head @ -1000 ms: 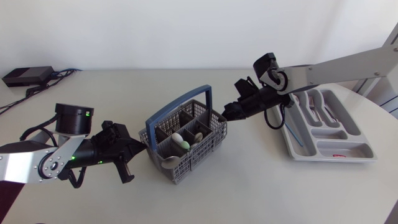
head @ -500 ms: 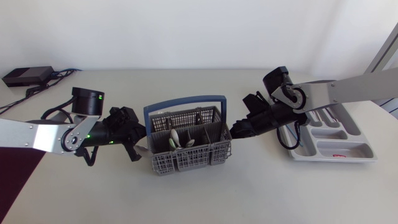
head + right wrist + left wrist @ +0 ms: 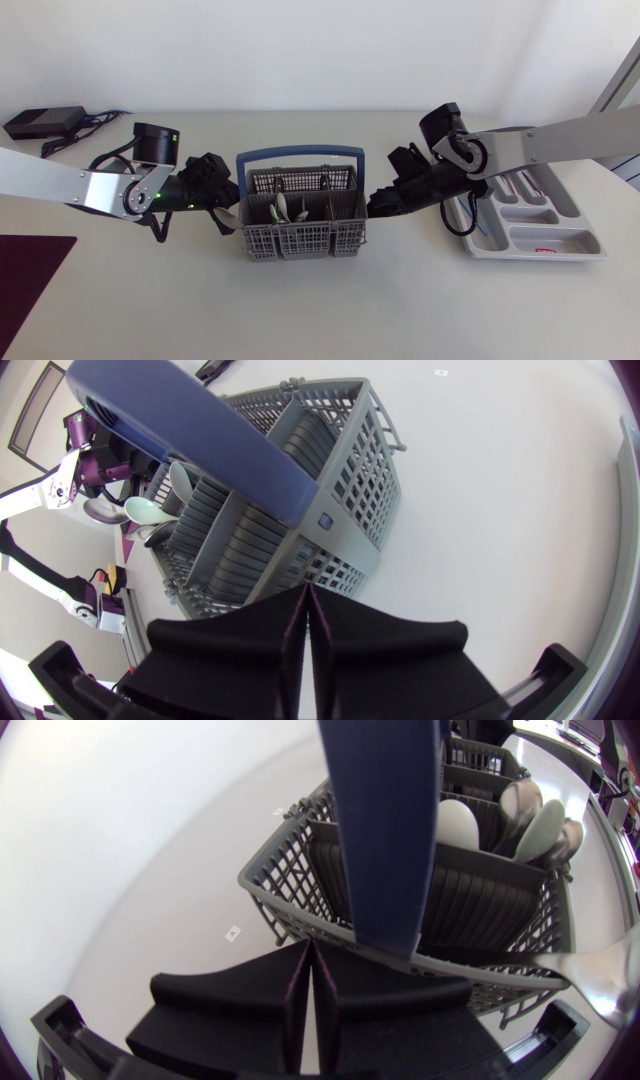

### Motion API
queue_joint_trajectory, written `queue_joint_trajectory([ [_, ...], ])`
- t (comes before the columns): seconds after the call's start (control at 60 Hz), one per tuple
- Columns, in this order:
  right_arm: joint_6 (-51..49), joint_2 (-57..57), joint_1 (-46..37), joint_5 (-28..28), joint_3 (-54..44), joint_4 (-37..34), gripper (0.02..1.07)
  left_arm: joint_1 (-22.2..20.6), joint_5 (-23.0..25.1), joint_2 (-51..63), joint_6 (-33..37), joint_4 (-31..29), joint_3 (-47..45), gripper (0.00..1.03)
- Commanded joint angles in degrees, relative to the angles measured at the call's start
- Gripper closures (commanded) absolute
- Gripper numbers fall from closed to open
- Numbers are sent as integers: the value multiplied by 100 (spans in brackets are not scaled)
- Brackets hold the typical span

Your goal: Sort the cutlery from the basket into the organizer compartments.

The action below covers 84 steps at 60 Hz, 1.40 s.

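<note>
Centre frame, the grey cutlery basket (image 3: 300,243) sits between the left end effector (image 3: 224,208) and the right end effector (image 3: 376,204) — both pinched fully closed, empty — the organizer (image 3: 530,238) at right.

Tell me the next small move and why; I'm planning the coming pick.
Probably lift the right hand off the basket and open it above the spoons: it and the left hand sit shut and empty at the basket's ends.

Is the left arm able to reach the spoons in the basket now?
Probably not yet: the left hand is shut and low beside the basket, whose wall stands before the spoons.
</note>
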Motion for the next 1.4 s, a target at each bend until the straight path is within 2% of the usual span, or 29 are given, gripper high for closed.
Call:
queue_joint_trajectory([
  [0.0, 164, 105, 110, -36, 161, 151, 101, -15, 271, 157, -38, 124, 283, 100],
  [0.25, 217, -141, 163, 87, -173, 222, 101, 29, 280, 130, -12, 124, 151, 100],
  [0.667, 261, -606, 128, 254, -578, 222, 101, 354, 289, -160, 146, 133, -174, 100],
  [0.967, 138, -1415, 49, 966, -1131, 380, 101, 943, 324, -942, 357, 54, -666, 100],
  [1.05, 77, -1696, 84, 1115, -1246, 380, 96, 1039, 438, -1373, 410, -43, -903, 99],
  [1.233, -64, -2118, 101, 1168, -1351, 195, 91, 1013, 456, -2331, 524, -430, -1308, 88],
  [1.383, -134, -2452, 154, 1159, -1404, 63, 84, 987, 456, -2867, 524, -790, -1343, 84],
])
